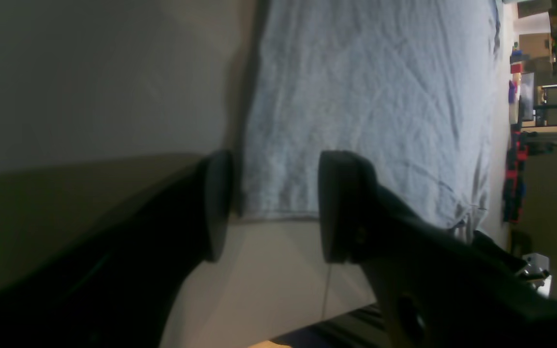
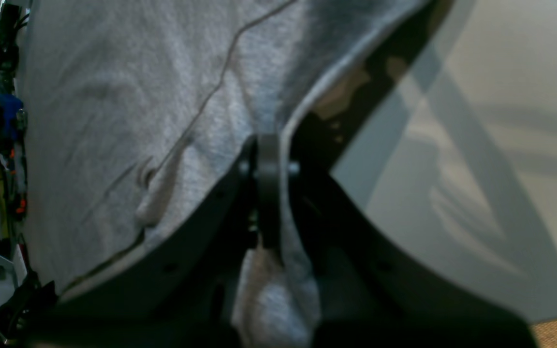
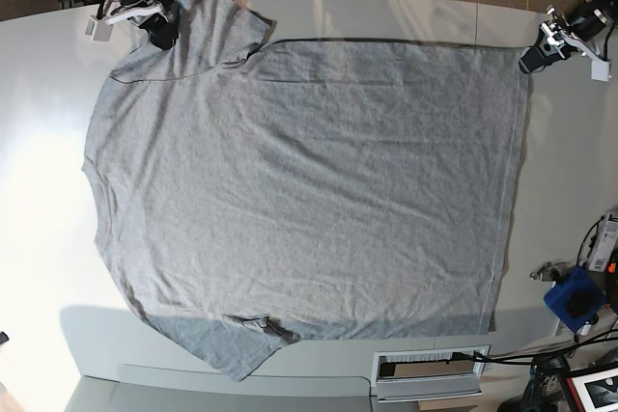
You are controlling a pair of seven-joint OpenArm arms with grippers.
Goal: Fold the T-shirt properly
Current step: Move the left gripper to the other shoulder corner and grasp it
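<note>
My left gripper (image 1: 271,205) has its jaws standing apart, at the hem corner of the T-shirt (image 1: 370,106): the cloth's edge shows just between the two pads and runs away ahead of them, so the garment lies forward and to the far-pad side, with bare table (image 1: 90,87) on the other. I can't tell whether either pad touches the fabric yet. From the wrist it looks like I'm lined up to take that corner.

My right gripper (image 2: 269,193) is clamped tight on the sleeve edge, grey cloth pinched between the closed fingers and draping off below them; the shirt body spreads out beyond and to one side, table to the other.

In the base view the T-shirt (image 3: 299,200) lies flat, plain side up, long axis running straight between my two grippers, right gripper (image 3: 159,26) at the sleeve end, left gripper (image 3: 533,57) at the hem corner. Each arm is nearest its own end. The pale table (image 3: 48,277) is smooth, with margin past the shirt's far edge. Beyond the table's edge are cables and a blue box (image 3: 570,298).
</note>
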